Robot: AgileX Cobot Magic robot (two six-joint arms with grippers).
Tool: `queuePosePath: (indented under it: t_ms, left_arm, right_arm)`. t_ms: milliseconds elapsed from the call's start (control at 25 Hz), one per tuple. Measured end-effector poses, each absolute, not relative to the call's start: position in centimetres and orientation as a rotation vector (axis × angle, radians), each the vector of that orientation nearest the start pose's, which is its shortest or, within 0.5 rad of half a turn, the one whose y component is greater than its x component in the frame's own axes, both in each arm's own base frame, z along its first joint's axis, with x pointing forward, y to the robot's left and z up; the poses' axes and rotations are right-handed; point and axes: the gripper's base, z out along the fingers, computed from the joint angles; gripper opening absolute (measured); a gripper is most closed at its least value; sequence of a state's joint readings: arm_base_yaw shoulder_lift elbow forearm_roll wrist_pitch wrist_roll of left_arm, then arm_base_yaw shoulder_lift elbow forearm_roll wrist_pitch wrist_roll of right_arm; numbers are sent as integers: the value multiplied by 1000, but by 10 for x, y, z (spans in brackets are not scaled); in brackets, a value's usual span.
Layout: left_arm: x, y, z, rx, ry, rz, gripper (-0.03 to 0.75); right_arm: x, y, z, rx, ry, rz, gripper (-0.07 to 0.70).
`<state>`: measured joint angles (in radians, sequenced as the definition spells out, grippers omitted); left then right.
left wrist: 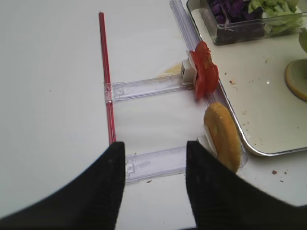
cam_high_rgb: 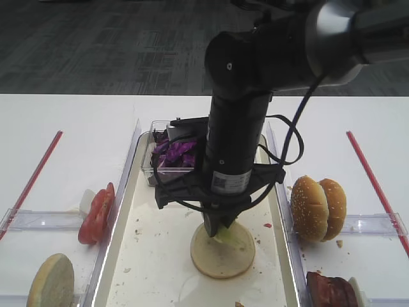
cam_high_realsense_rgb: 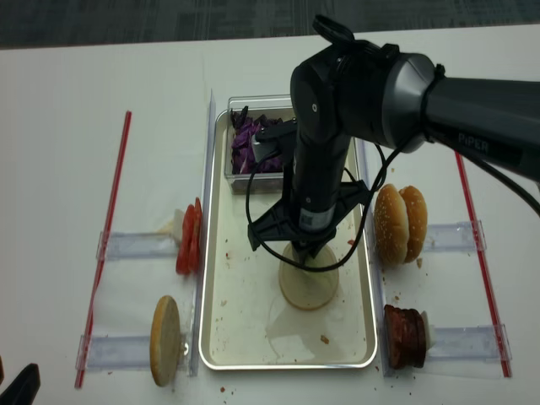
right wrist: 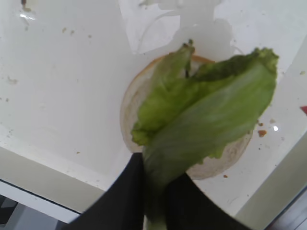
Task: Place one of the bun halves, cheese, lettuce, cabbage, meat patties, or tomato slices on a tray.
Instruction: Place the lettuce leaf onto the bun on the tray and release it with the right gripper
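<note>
Pinching lettuce (right wrist: 201, 115), right pincer (right wrist: 156, 191), above bun (right wrist: 132, 108)

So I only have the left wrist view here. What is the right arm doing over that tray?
Observer: The right pincer is shut on the lettuce, holding it over a flat bun half on the tray.
Reviewer: Has the leaf landed?
Observer: Cannot tell; it overlaps the bun from above.
Reviewer: What's right of the tray?
Observer: Sesame bun halves standing on edge, with meat patties nearer the camera.
</note>
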<state>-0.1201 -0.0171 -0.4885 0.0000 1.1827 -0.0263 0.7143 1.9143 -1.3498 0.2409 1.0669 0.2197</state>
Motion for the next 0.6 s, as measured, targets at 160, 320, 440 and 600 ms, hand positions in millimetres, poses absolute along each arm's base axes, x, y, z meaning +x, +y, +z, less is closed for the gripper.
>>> queuePosePath:
  t_ms: [160, 320, 440, 600]
  left_arm:
    - [-12, 1, 264, 101, 2160, -84, 309]
    - [-12, 1, 264, 101, 2160, -84, 309]
    - [-12, 1, 264, 101, 2160, -84, 309]
    - [-12, 1, 264, 101, 2160, -84, 309]
  right_arm:
    - [266, 256, 190, -593, 3125, 335, 132]
    - [267, 257, 186, -577, 3133, 330, 132]
    - [268, 258, 178, -568, 3156, 314, 132]
    - [268, 259, 172, -558, 3177, 299, 132]
